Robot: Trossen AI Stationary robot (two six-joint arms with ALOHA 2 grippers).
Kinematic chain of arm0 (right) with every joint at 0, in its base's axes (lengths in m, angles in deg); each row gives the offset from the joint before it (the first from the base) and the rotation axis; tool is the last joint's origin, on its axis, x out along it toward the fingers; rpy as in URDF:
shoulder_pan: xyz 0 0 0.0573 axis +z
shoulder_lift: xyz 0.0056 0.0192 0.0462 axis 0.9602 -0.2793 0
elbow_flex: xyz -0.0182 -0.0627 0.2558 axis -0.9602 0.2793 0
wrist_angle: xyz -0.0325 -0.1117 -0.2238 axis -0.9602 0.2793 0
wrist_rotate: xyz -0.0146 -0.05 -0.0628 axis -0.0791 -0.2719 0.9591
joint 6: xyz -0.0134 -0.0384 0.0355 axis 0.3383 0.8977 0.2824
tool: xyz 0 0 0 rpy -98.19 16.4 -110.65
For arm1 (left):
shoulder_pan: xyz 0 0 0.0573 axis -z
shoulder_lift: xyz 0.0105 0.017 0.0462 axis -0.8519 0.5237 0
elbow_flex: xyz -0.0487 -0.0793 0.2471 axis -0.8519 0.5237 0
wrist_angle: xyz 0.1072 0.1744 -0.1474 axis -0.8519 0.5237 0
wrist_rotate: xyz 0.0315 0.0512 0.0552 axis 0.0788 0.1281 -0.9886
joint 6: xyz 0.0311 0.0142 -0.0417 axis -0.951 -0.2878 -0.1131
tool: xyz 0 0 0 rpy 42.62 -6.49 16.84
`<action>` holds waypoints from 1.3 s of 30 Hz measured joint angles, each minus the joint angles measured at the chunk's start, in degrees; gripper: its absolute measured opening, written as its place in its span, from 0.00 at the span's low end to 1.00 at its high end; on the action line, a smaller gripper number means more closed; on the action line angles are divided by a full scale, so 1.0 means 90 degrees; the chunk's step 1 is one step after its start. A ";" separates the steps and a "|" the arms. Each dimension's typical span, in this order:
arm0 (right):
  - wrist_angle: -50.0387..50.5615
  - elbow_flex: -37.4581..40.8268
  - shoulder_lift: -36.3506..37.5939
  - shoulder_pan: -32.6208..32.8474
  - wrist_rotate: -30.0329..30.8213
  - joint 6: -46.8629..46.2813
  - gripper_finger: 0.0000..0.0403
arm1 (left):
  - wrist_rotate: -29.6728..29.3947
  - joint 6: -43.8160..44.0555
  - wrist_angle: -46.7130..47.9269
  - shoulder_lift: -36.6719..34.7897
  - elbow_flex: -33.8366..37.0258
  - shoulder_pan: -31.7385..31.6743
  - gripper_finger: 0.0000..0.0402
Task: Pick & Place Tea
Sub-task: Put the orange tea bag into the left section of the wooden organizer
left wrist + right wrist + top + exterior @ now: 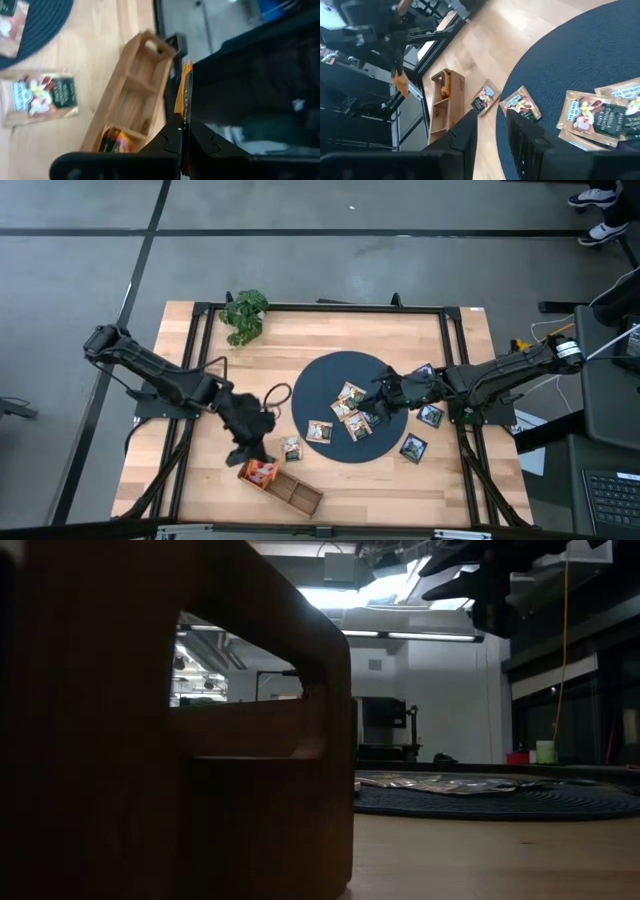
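My left gripper (248,452) hovers over the near end of the brown compartment tray (283,486) and is shut on an orange tea sachet (186,92). More orange sachets (262,471) lie in the tray's end compartment. One pale sachet (291,447) lies on the wood next to the tray. Several pale and dark sachets (350,412) lie flat on the round dark blue mat (340,375). Others (413,447) lie on the wood to the mat's right. My right gripper (384,400) is open above the mat's right part, its fingers (520,132) clear of the sachets. My left gripper (182,135) pinches the orange sachet between its two fingertips, which point down from above. The left wrist view shows the sachet edge-on (186,100). In the right wrist view it hangs below the fingers (400,86), lifted clear above the tray.
A green leafy plant (245,313) stands at the table's far left. The tray's end wall (170,740) fills the left of the low view, with the mat (500,802) behind it. A black metal frame (455,350) runs along the table's edges. Bare wood lies near the front right.
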 joint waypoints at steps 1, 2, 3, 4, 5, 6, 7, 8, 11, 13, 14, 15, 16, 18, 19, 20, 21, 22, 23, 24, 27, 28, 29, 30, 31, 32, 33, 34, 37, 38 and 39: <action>0.0016 0.0000 0.0000 0.0009 0.0010 0.0002 0.26 | -0.0111 -0.0123 0.0128 0.0002 0.0000 0.0122 0.01; 0.0021 0.0000 0.0000 0.0009 0.0014 0.0003 0.26 | -0.0217 -0.0282 0.0192 0.0013 0.0000 0.0238 0.01; 0.0055 0.0000 0.0000 0.0009 0.0017 -0.0001 0.26 | -0.0330 -0.0451 0.0218 0.0036 -0.0001 0.0331 0.01; 0.0120 0.0000 0.0000 0.0009 0.0020 -0.0010 0.26 | -0.0461 -0.0598 0.0272 0.0057 0.0000 0.0403 0.01; 0.0186 0.0000 -0.0002 0.0009 0.0019 -0.0022 0.26 | -0.0567 -0.0727 0.0279 0.0068 0.0044 0.0463 0.01; 0.0264 0.0000 -0.0002 0.0009 0.0017 -0.0061 0.26 | -0.0644 -0.0787 0.0204 0.0068 0.0127 0.0513 0.01; 0.0322 0.0000 -0.0002 0.0009 0.0018 -0.0150 0.26 | -0.0695 -0.0791 0.0110 0.0068 0.0224 0.0545 0.01; 0.0392 0.0000 -0.0002 0.0009 0.0020 -0.0187 0.26 | -0.0764 -0.0791 -0.0021 0.0068 0.0368 0.0565 0.01; 0.0447 0.0000 -0.0005 0.0009 0.0019 -0.0215 0.26 | -0.0836 -0.0756 -0.0415 0.0068 0.0878 0.0666 0.01; 0.0450 0.0000 -0.0005 0.0009 0.0020 -0.0321 0.26 | -0.0844 -0.0666 -0.0805 0.0068 0.1186 0.0689 0.01; 0.0454 0.0000 -0.0005 0.0009 0.0030 -0.0332 0.26 | -0.0842 -0.0633 -0.0959 0.0068 0.1317 0.0687 0.01; 0.0459 0.0000 -0.0005 0.0009 0.0067 -0.0334 0.26 | -0.0850 -0.0638 -0.1060 0.0068 0.1420 0.0685 0.01; 0.0461 0.0000 -0.0005 0.0009 0.0107 -0.0334 0.26 | -0.0855 -0.0638 -0.1120 0.0068 0.1500 0.0694 0.01; 0.0477 0.0000 -0.0005 0.0009 0.0180 -0.0348 0.26 | -0.0863 -0.0745 -0.1122 0.0068 0.1571 0.0718 0.01; 0.0474 0.0000 -0.0005 0.0009 0.0217 -0.0354 0.26 | -0.0853 -0.0857 -0.1083 0.0068 0.1574 0.0726 0.01; 0.0472 0.0000 -0.0005 0.0009 0.0231 -0.0354 0.26 | -0.0853 -0.0947 -0.1050 0.0068 0.1574 0.0745 0.01; 0.0467 0.0000 -0.0005 0.0007 0.0260 -0.0356 0.26 | -0.0853 -0.1030 -0.1018 0.0068 0.1574 0.0768 0.01; 0.0469 0.0000 -0.0005 0.0007 0.0265 -0.0359 0.26 | -0.0855 -0.1095 -0.0976 0.0068 0.1574 0.0794 0.01; 0.0469 0.0000 -0.0005 0.0008 0.0267 -0.0376 0.26 | -0.0855 -0.1128 -0.0951 0.0068 0.1574 0.0836 0.01; 0.0469 0.0000 -0.0005 0.0008 0.0267 -0.0396 0.26 | -0.0853 -0.1168 -0.0940 0.0068 0.1574 0.0887 0.01; 0.0472 0.0000 -0.0005 0.0007 0.0268 -0.0405 0.26 | -0.1067 -0.1191 -0.0975 0.0071 0.1574 0.1000 0.01; 0.0475 0.0000 -0.0005 0.0007 0.0268 -0.0405 0.26 | -0.1166 -0.1191 -0.0980 0.0071 0.1574 0.1037 0.01; 0.0479 0.0000 -0.0005 0.0007 0.0270 -0.0405 0.26 | -0.1225 -0.1192 -0.0971 0.0071 0.1574 0.1068 0.01; 0.0479 0.0000 -0.0005 0.0007 0.0273 -0.0405 0.26 | -0.1232 -0.1191 -0.0963 0.0073 0.1574 0.1097 0.01; 0.0481 0.0000 -0.0005 0.0007 0.0273 -0.0405 0.26 | -0.1226 -0.1191 -0.0957 0.0073 0.1574 0.1120 0.01; 0.0479 0.0000 -0.0005 0.0007 0.0273 -0.0405 0.26 | -0.1222 -0.1193 -0.0956 0.0073 0.1574 0.1140 0.01; 0.0481 0.0000 -0.0005 0.0007 0.0273 -0.0405 0.26 | -0.1215 -0.1191 -0.0954 0.0073 0.1574 0.1145 0.01; 0.0482 0.0000 -0.0005 0.0007 0.0273 -0.0405 0.26 | -0.1220 -0.1191 -0.0946 0.0073 0.1574 0.1141 0.01; 0.0482 0.0000 -0.0005 0.0007 0.0274 -0.0401 0.26 | -0.1227 -0.1131 -0.0928 0.0073 0.1576 0.1139 0.05; 0.0482 0.0000 -0.0005 0.0007 0.0275 -0.0375 0.26 | -0.1224 -0.1131 -0.0930 0.0073 0.1576 0.1139 0.06; 0.0482 0.0000 -0.0005 0.0007 0.0275 -0.0354 0.26 | -0.1224 -0.1129 -0.0928 0.0073 0.1576 0.1139 0.08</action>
